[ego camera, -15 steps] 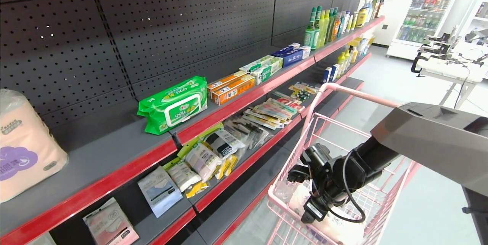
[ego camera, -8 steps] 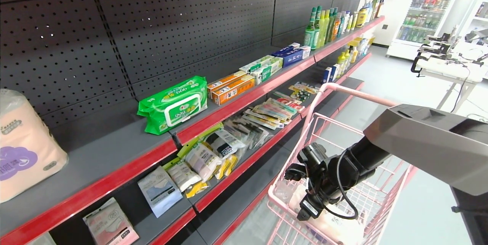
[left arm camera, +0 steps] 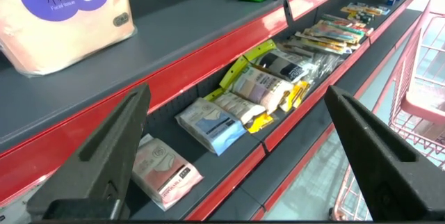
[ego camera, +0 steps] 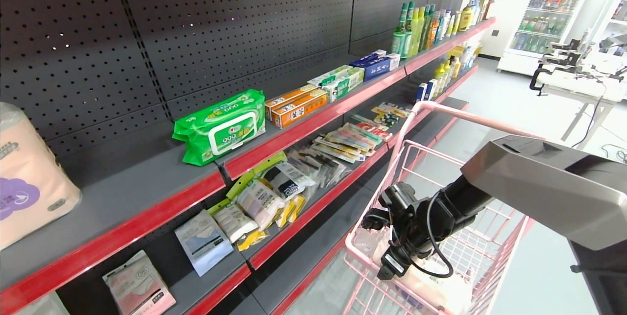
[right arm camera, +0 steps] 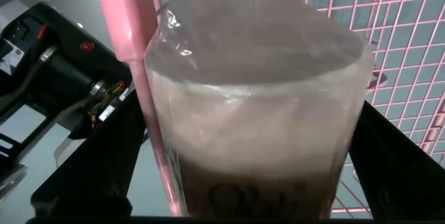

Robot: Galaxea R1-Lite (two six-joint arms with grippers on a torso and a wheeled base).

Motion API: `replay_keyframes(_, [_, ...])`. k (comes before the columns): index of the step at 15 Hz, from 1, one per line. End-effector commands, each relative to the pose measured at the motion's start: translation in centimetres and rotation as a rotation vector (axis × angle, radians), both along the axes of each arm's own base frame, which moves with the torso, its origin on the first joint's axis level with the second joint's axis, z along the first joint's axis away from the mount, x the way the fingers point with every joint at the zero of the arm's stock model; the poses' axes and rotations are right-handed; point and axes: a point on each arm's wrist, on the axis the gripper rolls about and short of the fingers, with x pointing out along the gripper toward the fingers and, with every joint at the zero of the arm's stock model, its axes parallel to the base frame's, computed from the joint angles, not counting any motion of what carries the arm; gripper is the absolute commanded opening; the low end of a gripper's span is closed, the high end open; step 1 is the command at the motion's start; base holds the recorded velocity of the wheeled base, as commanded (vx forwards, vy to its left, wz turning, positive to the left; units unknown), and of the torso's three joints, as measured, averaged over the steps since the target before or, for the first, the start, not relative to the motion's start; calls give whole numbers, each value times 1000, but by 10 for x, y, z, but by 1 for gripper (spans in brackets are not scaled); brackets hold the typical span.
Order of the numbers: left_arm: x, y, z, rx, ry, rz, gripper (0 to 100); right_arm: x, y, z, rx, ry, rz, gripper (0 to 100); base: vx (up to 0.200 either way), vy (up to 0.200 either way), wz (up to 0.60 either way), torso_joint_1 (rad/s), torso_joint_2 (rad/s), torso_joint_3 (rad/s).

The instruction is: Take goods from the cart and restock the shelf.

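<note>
Early in task, judging by layout: wrapped tissue pack [right arm camera: 257, 113] sits in the cart [ego camera: 441, 114], not lifted. Right gripper [right arm camera: 243, 196] is down in cart w/ fingers spread wide either side of pack; can't tell if they touch it. Left gripper [left arm camera: 236, 95] is empty, fingers wide apart, facing the shelf [ego camera: 122, 192]. Left to do: grasp, lift, place on shelf, prob near similar pink pack [ego camera: 29, 178]

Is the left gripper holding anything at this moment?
No, the left gripper stands wide open, with nothing between its jaws.
</note>
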Motion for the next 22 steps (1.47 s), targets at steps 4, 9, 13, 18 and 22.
replay_keyframes(4, [0, 0, 0, 0, 1, 0, 100, 3, -3, 19, 23, -35, 4, 100, 0, 0, 0, 0, 0, 0])
replay_keyframes(9, [0, 0, 0, 0, 1, 0, 100, 7, -20, 24, 24, -42, -39, 100, 0, 0, 0, 0, 0, 0])
replay_keyframes(13, [0, 0, 0, 0, 1, 0, 100, 13, -37, 27, 11, -54, -40, 100, 0, 0, 0, 0, 0, 0])
replay_keyframes(18, [0, 0, 0, 0, 1, -1, 100, 13, -40, 33, 14, -64, -43, 100, 0, 0, 0, 0, 0, 0])
replay_keyframes(22, [0, 0, 0, 2, 2, -1, 100, 14, -46, 29, 8, -55, -54, 100, 0, 0, 0, 0, 0, 0])
